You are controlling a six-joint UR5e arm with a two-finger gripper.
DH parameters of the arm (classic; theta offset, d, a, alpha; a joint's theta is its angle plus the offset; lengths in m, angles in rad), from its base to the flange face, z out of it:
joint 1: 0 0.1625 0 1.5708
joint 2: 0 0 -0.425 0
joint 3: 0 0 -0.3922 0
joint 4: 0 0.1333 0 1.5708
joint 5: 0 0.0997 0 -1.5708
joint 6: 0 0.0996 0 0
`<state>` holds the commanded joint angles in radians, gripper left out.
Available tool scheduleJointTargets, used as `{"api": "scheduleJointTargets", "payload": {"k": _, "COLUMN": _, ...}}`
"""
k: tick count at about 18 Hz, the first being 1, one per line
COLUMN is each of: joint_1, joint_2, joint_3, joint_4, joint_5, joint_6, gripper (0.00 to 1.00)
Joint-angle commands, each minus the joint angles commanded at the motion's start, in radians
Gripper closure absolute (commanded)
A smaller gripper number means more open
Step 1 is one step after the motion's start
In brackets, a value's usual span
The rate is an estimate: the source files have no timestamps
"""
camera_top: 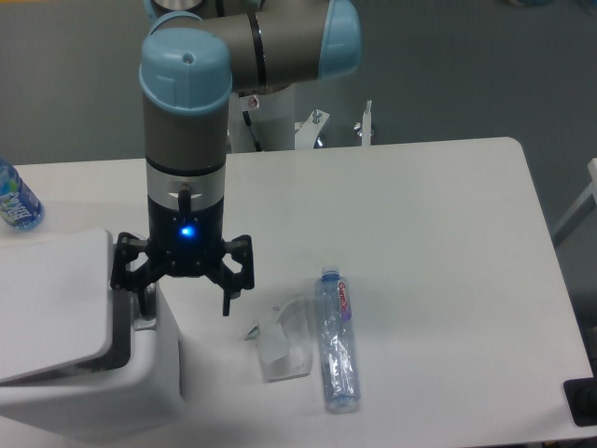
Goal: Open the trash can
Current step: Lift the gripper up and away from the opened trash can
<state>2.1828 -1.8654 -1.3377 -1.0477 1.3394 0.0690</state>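
Observation:
The trash can (103, 397) is a big white bin at the table's front left corner. Its flat lid (51, 299) is tilted up on the right side, with a dark gap (121, 327) showing under that edge. My gripper (183, 301) points down at a slant over the bin's right rim, open and wide. The left finger (140, 301) rests at the grey latch on the rim, right beside the raised lid edge. Off the bin's side, the right finger (227, 301) hangs above the table. Nothing is held.
A clear plastic bottle (338, 341) lies on the table right of the bin, with a crumpled clear plastic piece (283, 343) beside it. A blue-labelled bottle (14, 199) stands at the far left edge. A black object (581, 401) sits at the front right corner.

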Motion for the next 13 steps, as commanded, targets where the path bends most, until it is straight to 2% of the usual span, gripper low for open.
{"api": "scheduleJointTargets", "payload": {"k": 3, "joint_1": 0.04, "joint_2": 0.023, "joint_3": 0.012, "joint_4": -0.002, "joint_5": -0.029, "joint_6": -0.002, "gripper": 0.0}}
{"api": "scheduleJointTargets", "payload": {"k": 5, "joint_1": 0.09, "joint_2": 0.046, "joint_3": 0.014, "joint_4": -0.002, "joint_5": -0.028, "joint_6": 0.002, "gripper": 0.0}}
{"api": "scheduleJointTargets", "payload": {"k": 10, "joint_1": 0.207, "joint_2": 0.058, "joint_3": 0.04, "joint_4": 0.0, "joint_5": 0.01, "joint_6": 0.011, "gripper": 0.0}}
{"api": "scheduleJointTargets", "payload": {"k": 12, "joint_1": 0.242, "joint_2": 0.063, "joint_3": 0.054, "joint_4": 0.003, "joint_5": 0.047, "joint_6": 0.049, "gripper": 0.0}}
{"api": "scheduleJointTargets", "payload": {"k": 13, "joint_1": 0.253, "joint_2": 0.064, "joint_3": 0.054, "joint_4": 0.002, "joint_5": 0.066, "joint_6": 0.111, "gripper": 0.0}}
